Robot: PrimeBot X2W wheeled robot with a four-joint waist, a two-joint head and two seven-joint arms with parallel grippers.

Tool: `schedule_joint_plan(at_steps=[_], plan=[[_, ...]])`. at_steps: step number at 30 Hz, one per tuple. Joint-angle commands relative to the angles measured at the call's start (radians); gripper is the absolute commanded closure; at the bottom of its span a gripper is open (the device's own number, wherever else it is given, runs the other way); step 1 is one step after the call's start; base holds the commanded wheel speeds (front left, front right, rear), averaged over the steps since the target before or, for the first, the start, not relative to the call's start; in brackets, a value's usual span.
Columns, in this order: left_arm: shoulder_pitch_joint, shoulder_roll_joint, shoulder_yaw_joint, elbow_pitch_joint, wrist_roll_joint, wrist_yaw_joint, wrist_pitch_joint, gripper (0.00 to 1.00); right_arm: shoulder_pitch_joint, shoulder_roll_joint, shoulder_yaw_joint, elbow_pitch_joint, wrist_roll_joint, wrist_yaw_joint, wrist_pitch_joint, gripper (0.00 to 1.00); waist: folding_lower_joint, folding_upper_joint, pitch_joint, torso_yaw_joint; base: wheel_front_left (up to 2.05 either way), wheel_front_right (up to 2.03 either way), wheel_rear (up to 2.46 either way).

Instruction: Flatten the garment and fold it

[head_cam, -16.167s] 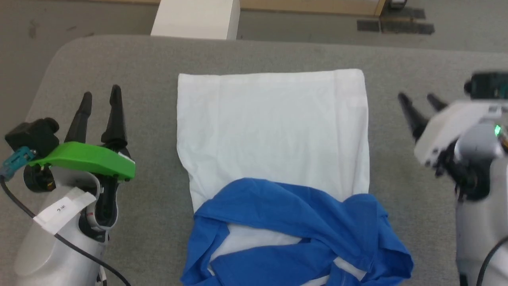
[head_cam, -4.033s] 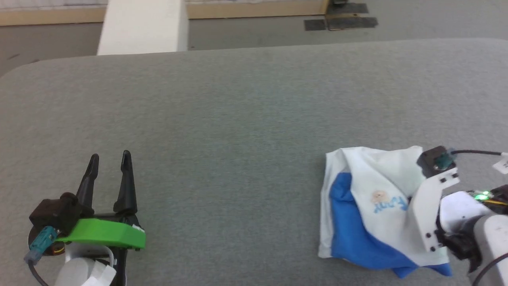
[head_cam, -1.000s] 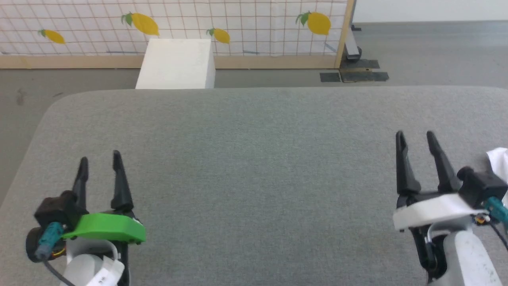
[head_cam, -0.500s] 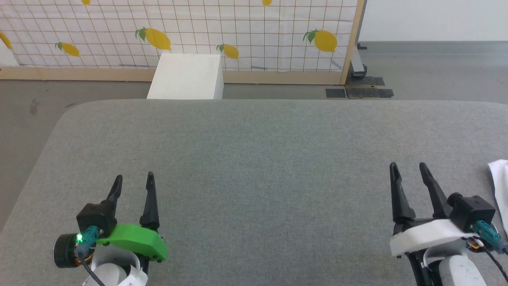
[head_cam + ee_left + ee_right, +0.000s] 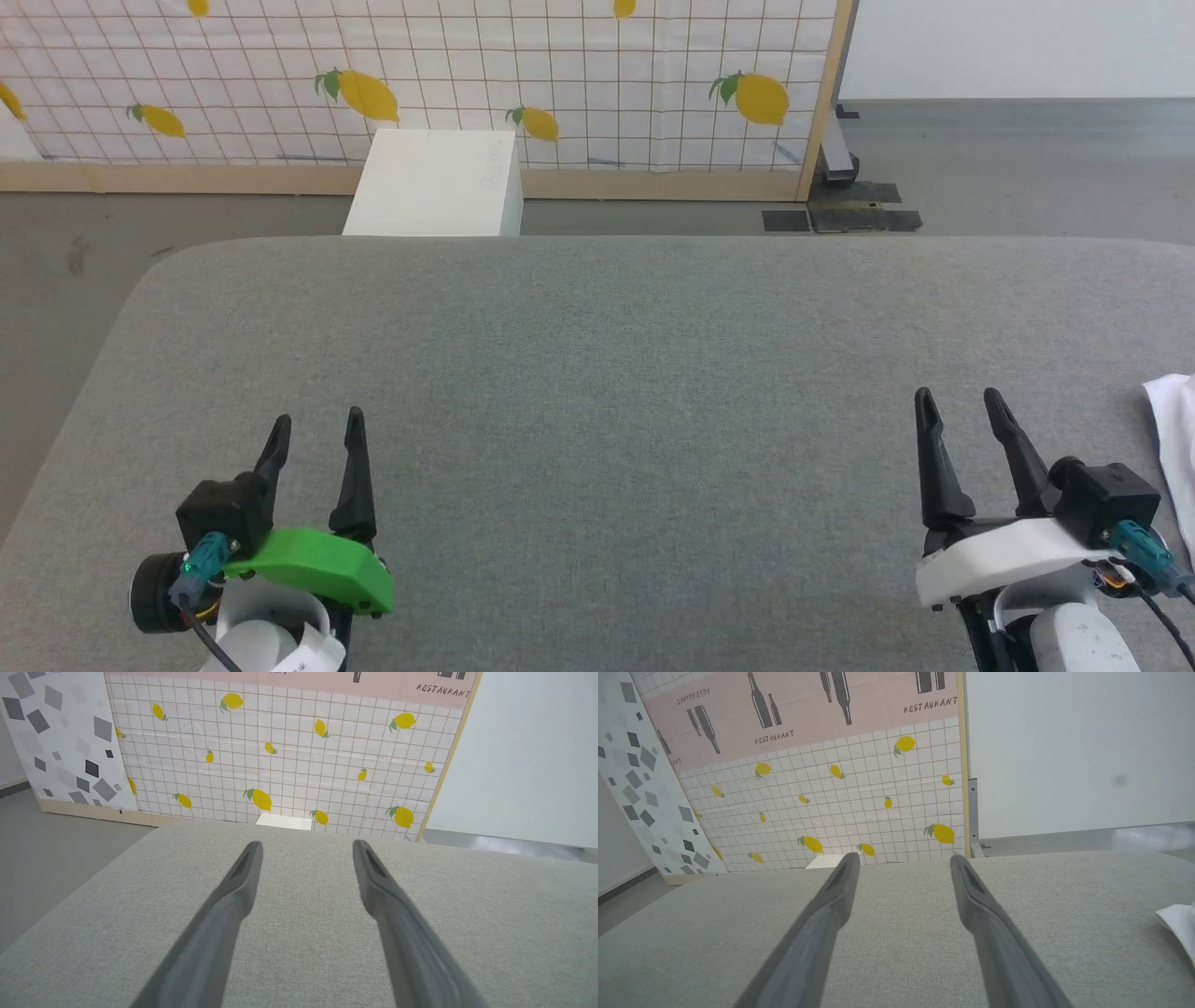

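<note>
Two grippers noted parted and empty: left gripper (image 5: pixel 315 429), right gripper (image 5: pixel 954 406). T-shirt (image 5: pixel 1173 439) is seen near the right gripper at the grey table (image 5: pixel 597 355) edge (white corner only); a slack fold could go unchecked.

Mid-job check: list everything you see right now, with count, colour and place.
garment: one, only a white part showing, on the table to the right of the right gripper, cut off by the head view's right border.
table: one, grey fabric top, beneath both grippers.
box: one, white, beyond the table's far edge.
lemon-print panel: one, white grid with yellow lemons, behind the box.
left gripper: one, dark fingers, open, lower left.
right gripper: one, dark fingers, open, lower right.
</note>
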Motion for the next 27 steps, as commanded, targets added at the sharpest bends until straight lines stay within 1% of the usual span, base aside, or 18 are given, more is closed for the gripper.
schedule_joint_plan(at_steps=[1,2,3,27], plan=[[0.01,0.003,-0.003,0.004,0.0,-0.002,0.003,0.0,0.016,0.001,0.002,0.005,-0.003,-0.001,-0.006,0.0,0.0,0.0062,-0.002,-0.002,0.0,0.0,0.0],[0.01,0.004,-0.004,0.005,0.0,-0.001,0.005,0.0,0.016,0.001,0.003,0.006,-0.002,-0.001,-0.006,0.0,0.0,0.0062,-0.003,-0.003,0.0,0.0,0.0],[0.0,0.0,-0.002,0.004,-0.001,0.0,0.002,1.0,0.0,0.0,0.002,0.004,0.0,0.0,0.0,1.0,0.0,0.0,-0.003,-0.002,0.0,0.0,0.0],[0.014,-0.021,0.015,-0.029,0.048,-0.005,0.036,1.0,0.014,0.0,0.009,-0.035,-0.03,0.0,0.038,1.0,0.0,0.0009,0.002,-0.002,0.0,0.0,0.0]])
